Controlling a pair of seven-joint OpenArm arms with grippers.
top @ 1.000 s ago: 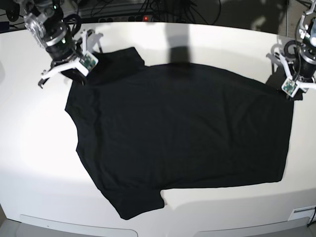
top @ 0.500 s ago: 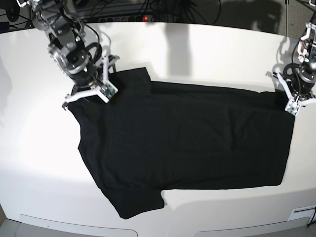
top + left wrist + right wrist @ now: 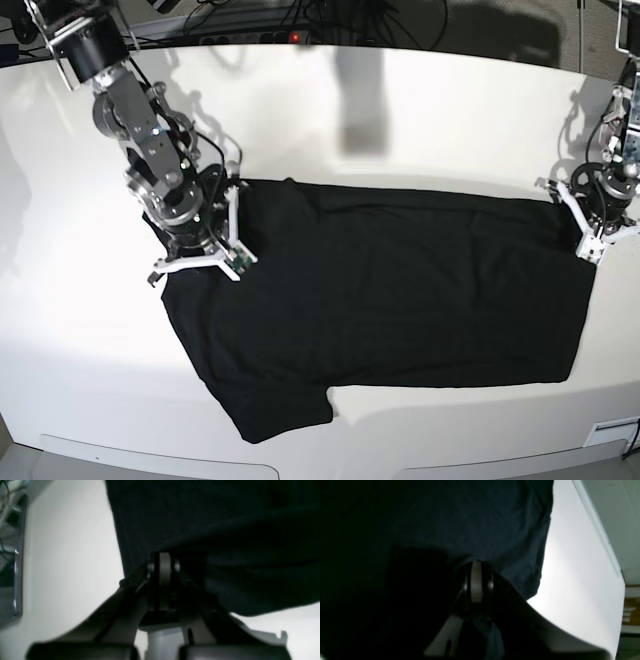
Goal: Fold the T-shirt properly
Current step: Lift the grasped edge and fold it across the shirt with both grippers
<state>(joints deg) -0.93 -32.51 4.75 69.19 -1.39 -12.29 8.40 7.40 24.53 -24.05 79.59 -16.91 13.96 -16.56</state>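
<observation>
Base view, left to right: right gripper [image 3: 200,262] at nine o'clock, pinched tight on the black T-shirt [image 3: 390,290] near its sleeve; shirt spread across the middle of the white table [image 3: 430,100], far edge doubled over toward six o'clock, one sleeve poking out at seven; left gripper [image 3: 598,225] at three o'clock, likewise clamped on the hem corner. Best done by drawing both corners toward six o'clock at matched pace and height, keeping the carried edge taut and straight, laying it flush on the near edge. Wrist views confirm jaws together on cloth.
</observation>
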